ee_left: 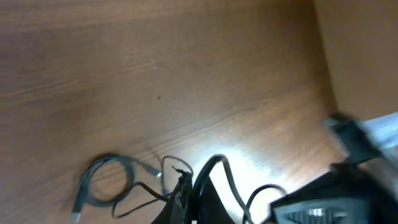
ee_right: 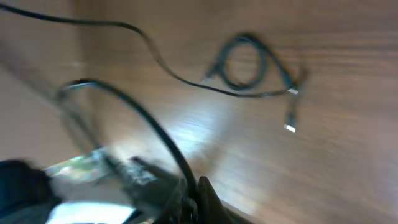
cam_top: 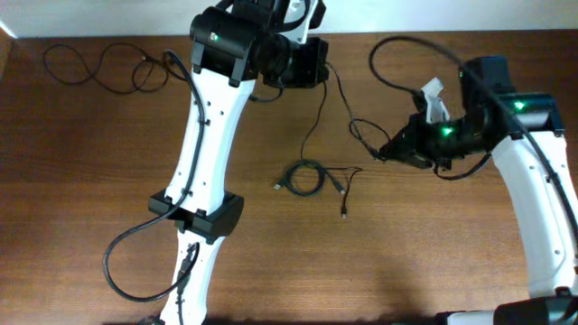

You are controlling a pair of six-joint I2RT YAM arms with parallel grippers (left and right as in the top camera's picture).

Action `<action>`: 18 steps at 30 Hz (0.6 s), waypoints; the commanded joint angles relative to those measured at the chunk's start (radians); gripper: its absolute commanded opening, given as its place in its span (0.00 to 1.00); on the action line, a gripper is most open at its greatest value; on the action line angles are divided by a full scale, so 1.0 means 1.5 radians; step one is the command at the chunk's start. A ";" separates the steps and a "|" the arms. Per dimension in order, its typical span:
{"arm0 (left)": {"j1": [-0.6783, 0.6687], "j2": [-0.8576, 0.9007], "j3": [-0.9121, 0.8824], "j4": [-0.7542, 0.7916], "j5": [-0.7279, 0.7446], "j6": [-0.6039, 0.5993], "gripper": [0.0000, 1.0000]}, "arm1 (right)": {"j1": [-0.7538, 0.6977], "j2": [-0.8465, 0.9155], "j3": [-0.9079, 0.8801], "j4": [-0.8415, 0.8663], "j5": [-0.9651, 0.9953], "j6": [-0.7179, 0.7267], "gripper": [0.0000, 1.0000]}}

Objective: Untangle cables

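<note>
**Wood table, cords half spread out**

Brown wood-grain table fills every view. Using the small knotted coil as landmark: left gripper sits beyond it and right gripper near its right side. Both are closed. A separate wavy strand lies well off to the coil's far left.

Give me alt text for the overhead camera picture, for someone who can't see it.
The left arm and right arm reach over a wooden table, a small coiled cable lying between them. A second thin cable lies in loose loops near the top left corner.
</note>
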 commanded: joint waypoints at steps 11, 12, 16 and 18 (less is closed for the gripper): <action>0.009 -0.022 0.006 -0.008 -0.017 0.051 0.00 | -0.093 0.002 -0.006 0.032 -0.379 -0.120 0.04; 0.009 -0.022 0.006 -0.008 -0.017 0.051 0.00 | -0.092 0.002 -0.006 0.032 -0.349 -0.120 0.04; 0.009 -0.022 0.006 -0.007 -0.017 0.051 0.00 | -0.084 0.002 -0.006 0.031 -0.379 -0.160 0.04; 0.009 -0.022 0.006 -0.008 -0.016 0.051 0.02 | -0.081 0.002 -0.006 0.032 -0.464 -0.207 0.04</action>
